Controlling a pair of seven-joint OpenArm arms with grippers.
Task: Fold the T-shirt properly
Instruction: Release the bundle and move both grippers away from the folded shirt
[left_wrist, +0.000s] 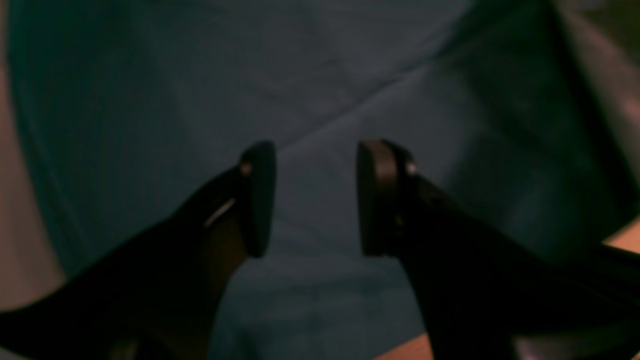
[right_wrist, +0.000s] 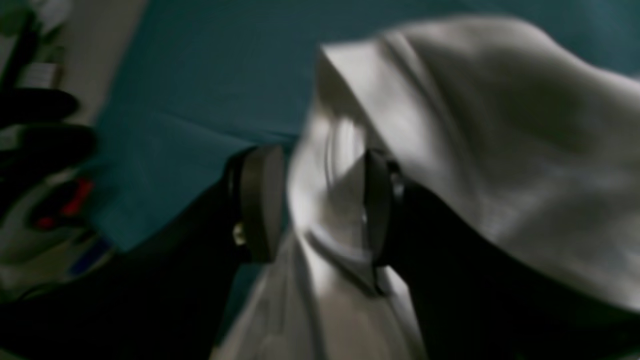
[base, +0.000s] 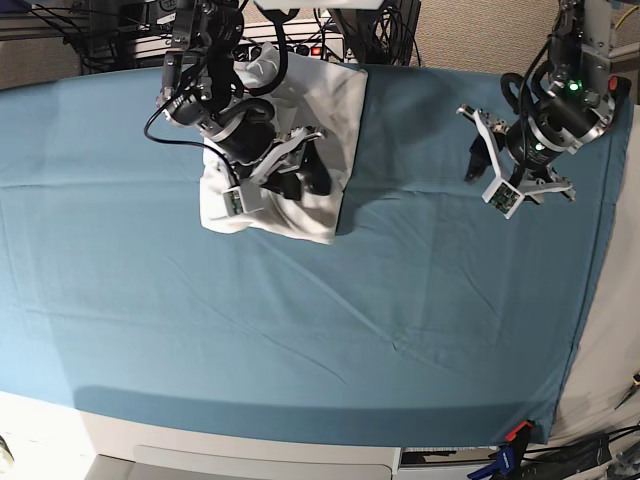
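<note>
The white T-shirt (base: 335, 110) lies partly folded and bunched at the far left of the teal table cloth (base: 350, 330). My right gripper (base: 303, 182) hovers over its near edge. In the right wrist view this gripper (right_wrist: 325, 205) is open, with a fold of the white T-shirt (right_wrist: 475, 125) rising between and beside its pads. My left gripper (base: 476, 165) is over bare cloth at the far right, well away from the shirt. In the left wrist view it (left_wrist: 315, 200) is open and empty above the teal cloth (left_wrist: 200, 75).
Cables and equipment (base: 300, 30) sit behind the table's far edge. The cloth's right edge (base: 590, 290) drops off beside a pale surface. Clamps (base: 510, 440) hold the cloth at the near right corner.
</note>
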